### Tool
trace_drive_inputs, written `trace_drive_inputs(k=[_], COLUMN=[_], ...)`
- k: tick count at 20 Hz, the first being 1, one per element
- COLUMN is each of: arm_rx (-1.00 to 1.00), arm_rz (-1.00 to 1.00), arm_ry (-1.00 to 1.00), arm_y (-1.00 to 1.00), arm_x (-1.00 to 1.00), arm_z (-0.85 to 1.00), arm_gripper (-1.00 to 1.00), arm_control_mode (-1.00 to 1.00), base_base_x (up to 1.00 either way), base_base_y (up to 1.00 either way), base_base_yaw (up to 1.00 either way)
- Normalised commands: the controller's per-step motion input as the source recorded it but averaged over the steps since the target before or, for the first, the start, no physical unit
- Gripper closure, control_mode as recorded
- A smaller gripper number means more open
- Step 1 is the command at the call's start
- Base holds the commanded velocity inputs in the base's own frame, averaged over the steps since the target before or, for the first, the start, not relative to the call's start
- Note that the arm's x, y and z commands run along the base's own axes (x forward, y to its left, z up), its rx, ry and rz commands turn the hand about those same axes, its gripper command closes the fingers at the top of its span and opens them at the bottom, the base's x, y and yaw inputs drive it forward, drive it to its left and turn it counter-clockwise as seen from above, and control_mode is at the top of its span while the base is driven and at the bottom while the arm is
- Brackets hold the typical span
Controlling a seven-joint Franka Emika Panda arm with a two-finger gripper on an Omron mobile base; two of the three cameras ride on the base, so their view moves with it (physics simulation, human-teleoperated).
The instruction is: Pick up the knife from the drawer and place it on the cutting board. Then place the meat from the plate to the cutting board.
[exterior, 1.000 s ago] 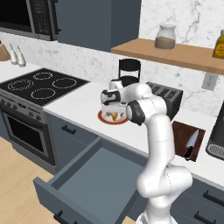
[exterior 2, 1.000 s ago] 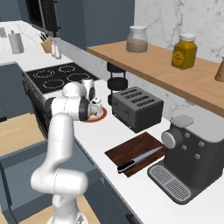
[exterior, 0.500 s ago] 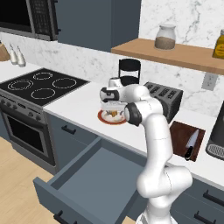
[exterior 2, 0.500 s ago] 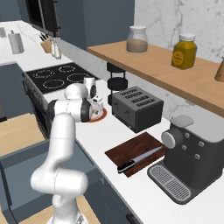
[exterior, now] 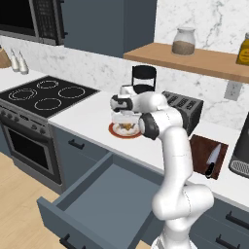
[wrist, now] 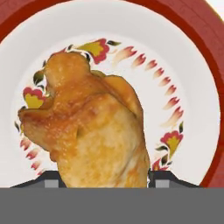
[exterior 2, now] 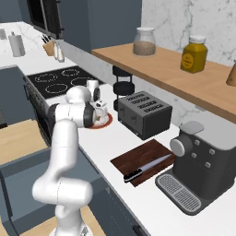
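The meat (wrist: pixel 96 127), a golden-brown drumstick piece, lies on the red-rimmed plate (wrist: pixel 199 74) and stands between my two dark fingertips, which press against its sides. My gripper (exterior: pixel 124 119) points down onto the plate (exterior: pixel 115 131) on the counter, shut on the meat (exterior: pixel 128 127). The knife (exterior: pixel 212 159) rests on the dark wooden cutting board (exterior: pixel 198 146) to the right, also seen as knife (exterior 2: pixel 146 167) on board (exterior 2: pixel 138 156). The wide drawer (exterior: pixel 107 194) stands pulled open below the counter.
A toaster (exterior: pixel 182 107) stands between the plate and the board, and a black round rack (exterior: pixel 144 78) stands behind the plate. A coffee machine (exterior 2: pixel 203 161) sits right beside the board. The stove (exterior: pixel 44 92) is to the left.
My hand has sunk a little onto the plate, and the fingers have closed in from wide open against the meat.
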Motion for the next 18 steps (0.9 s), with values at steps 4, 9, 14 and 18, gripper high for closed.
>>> trace_drive_inputs(k=[4, 9, 14, 18], arm_rx=[0.02, 0.03, 0.0, 0.0], arm_rz=[-0.04, 0.0, 0.0, -0.13], arm_ry=[-0.12, -0.18, -0.14, -0.04], arm_y=[-0.16, -0.3, -0.1, -0.01], arm_x=[-1.0, -1.0, -1.0, -1.0], arm_z=[0.19, 0.33, 0.7, 0.67], arm_gripper=[1.0, 1.0, 1.0, 1.0], arm_control_mode=[-1.0, -1.0, -1.0, -1.0], base_base_x=[0.0, 0.0, 0.0, 0.0], base_base_y=[0.0, 0.0, 0.0, 0.0], base_base_yaw=[0.0, 0.0, 0.0, 0.0])
